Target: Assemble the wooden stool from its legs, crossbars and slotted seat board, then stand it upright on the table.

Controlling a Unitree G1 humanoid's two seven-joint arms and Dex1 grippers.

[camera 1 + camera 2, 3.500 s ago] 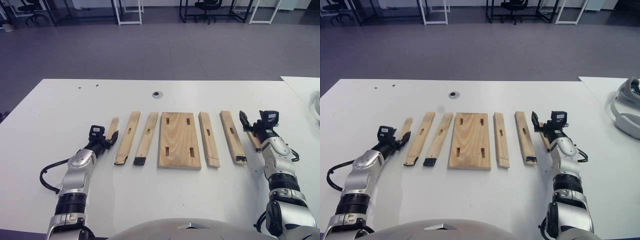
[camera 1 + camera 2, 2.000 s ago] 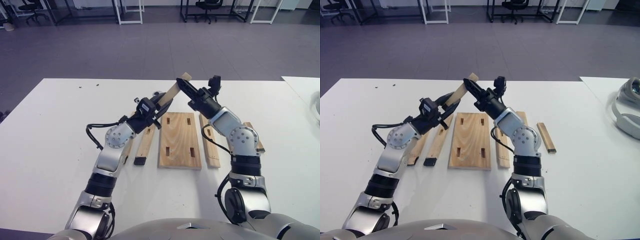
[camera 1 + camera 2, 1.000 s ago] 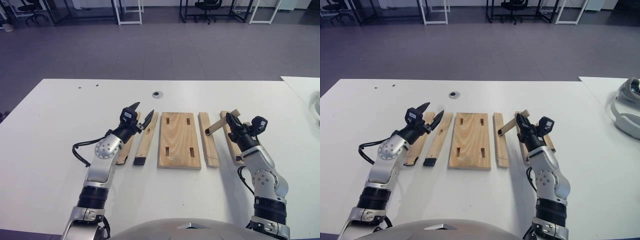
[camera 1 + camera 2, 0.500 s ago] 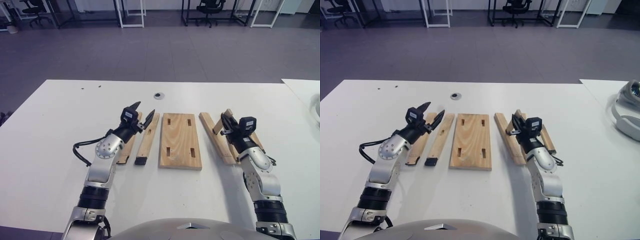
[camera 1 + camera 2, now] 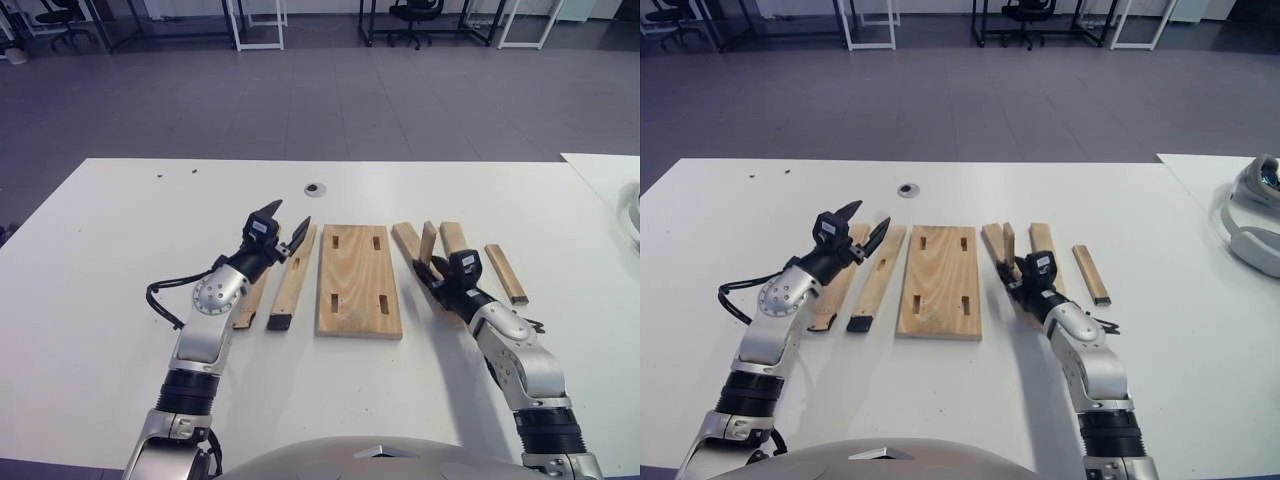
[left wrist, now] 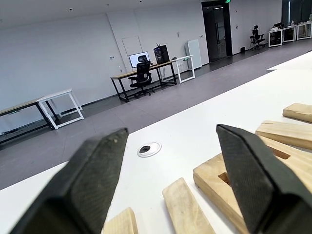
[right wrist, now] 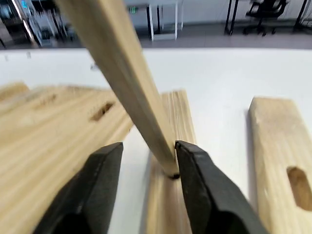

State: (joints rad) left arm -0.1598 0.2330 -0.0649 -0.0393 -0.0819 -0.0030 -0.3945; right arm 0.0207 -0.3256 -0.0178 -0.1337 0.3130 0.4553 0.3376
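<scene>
The slotted seat board point(image 5: 360, 280) lies flat mid-table. Left of it lie two legs point(image 5: 293, 275) point(image 5: 246, 298). My left gripper point(image 5: 289, 214) hovers open over their far ends, nothing between its fingers point(image 6: 92, 185). Right of the board, my right gripper point(image 5: 432, 272) is shut on a thin crossbar point(image 5: 428, 243) that stands tilted upward, its lower end on a slanted leg point(image 5: 409, 240). In the right wrist view the crossbar point(image 7: 122, 78) runs between the fingers point(image 7: 200, 190). Another leg point(image 5: 452, 237) and a short crossbar point(image 5: 505, 272) lie farther right.
A round cable hole point(image 5: 316, 188) sits in the table behind the board. A white headset point(image 5: 1252, 215) rests on the neighbouring table at the right. Bare tabletop point(image 5: 330, 390) stretches in front of the parts and at the far left.
My right gripper has carried the crossbar leftward, closer to the seat board, and the leg beneath it has swung further aslant. The left gripper has lately stayed open in place.
</scene>
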